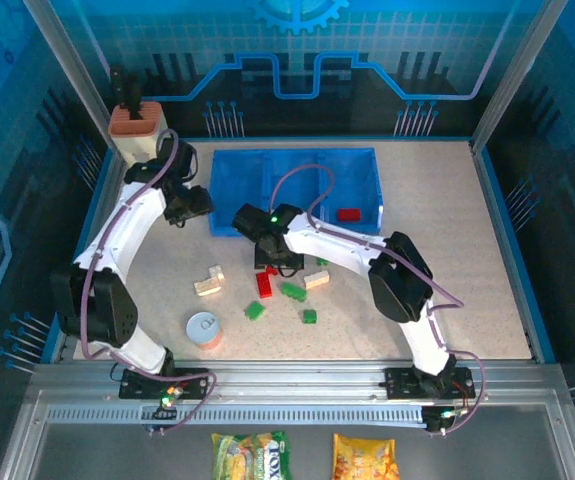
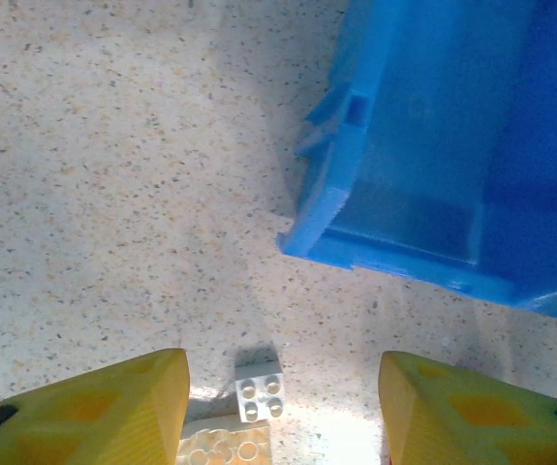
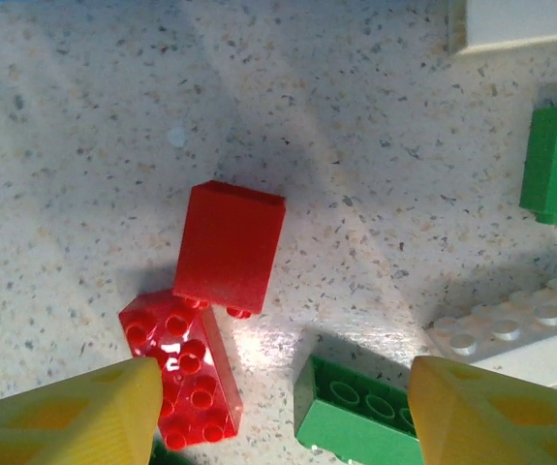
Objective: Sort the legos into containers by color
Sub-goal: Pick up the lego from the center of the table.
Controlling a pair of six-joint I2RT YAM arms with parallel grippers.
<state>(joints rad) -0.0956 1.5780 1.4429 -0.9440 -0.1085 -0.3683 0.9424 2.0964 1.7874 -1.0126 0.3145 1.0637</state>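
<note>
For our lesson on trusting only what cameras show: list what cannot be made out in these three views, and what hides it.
Top external view: the right gripper covers part of the red plastic bricks; count unclear.
Left wrist view: the bottom edge cuts off the cream studded plate.
Right wrist view: the bottom edge and a yellow finger hide part of the green studded brick.
There too, the top edge cuts off the white brick.
</note>
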